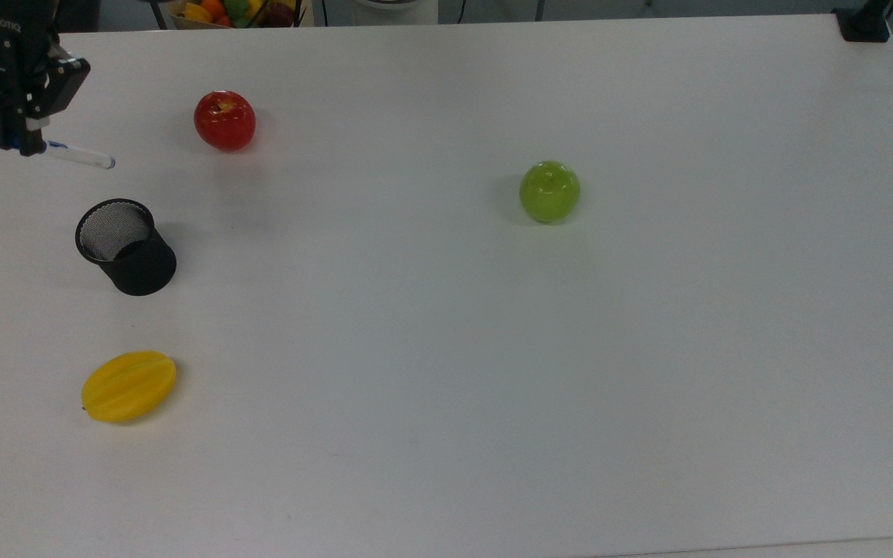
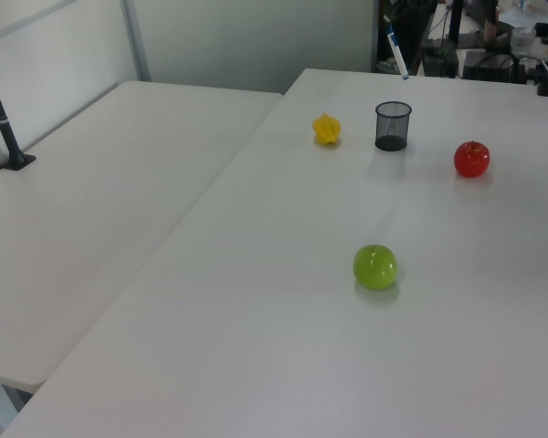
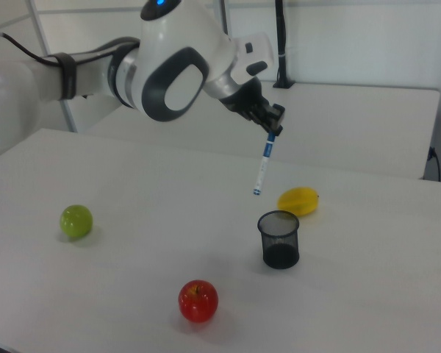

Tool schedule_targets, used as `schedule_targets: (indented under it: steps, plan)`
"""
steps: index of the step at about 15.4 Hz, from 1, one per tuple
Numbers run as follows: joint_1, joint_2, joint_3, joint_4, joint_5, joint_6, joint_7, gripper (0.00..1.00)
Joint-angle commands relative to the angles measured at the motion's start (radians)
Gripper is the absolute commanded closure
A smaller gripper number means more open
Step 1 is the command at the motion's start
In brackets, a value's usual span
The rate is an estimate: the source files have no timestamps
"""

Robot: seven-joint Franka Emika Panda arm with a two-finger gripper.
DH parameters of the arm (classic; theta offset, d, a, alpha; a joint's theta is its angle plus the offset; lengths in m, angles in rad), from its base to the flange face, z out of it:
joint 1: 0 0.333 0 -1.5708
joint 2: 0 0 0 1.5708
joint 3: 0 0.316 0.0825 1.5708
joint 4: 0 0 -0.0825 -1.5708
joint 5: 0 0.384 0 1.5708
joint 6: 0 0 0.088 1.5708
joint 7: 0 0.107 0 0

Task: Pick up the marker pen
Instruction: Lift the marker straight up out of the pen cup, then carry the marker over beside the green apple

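My gripper (image 1: 22, 142) is shut on the blue upper end of the marker pen (image 1: 78, 155), a slim white pen with blue markings. In the right view the gripper (image 3: 273, 130) holds the marker pen (image 3: 262, 168) hanging nearly upright in the air, its lower tip well above and a little to the right view's left of the black mesh cup (image 3: 280, 239). In the top view the black mesh cup (image 1: 125, 248) stands below the pen. The marker pen (image 2: 396, 53) floats above the cup (image 2: 393, 126) in the left view.
On the white table (image 1: 493, 372) lie a red apple (image 1: 224, 120), a green apple (image 1: 549, 191) and a yellow ribbed fruit (image 1: 129, 385). A basket of fruit (image 1: 229, 9) sits beyond the table's far edge. A black clamp (image 1: 863, 23) grips the top view's upper right corner.
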Motion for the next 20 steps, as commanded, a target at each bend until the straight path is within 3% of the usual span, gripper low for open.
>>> schedule_targets:
  steps: [1, 7, 12, 20]
  plan:
    - [0.075, -0.061, 0.0, -0.014, 0.047, -0.12, 0.035, 0.87]
    - [0.232, -0.063, 0.0, 0.005, 0.05, -0.272, 0.113, 0.87]
    - [0.371, -0.023, 0.0, 0.003, 0.049, -0.295, 0.136, 0.89]
    - [0.52, 0.166, -0.002, 0.064, 0.049, -0.28, 0.142, 0.89]
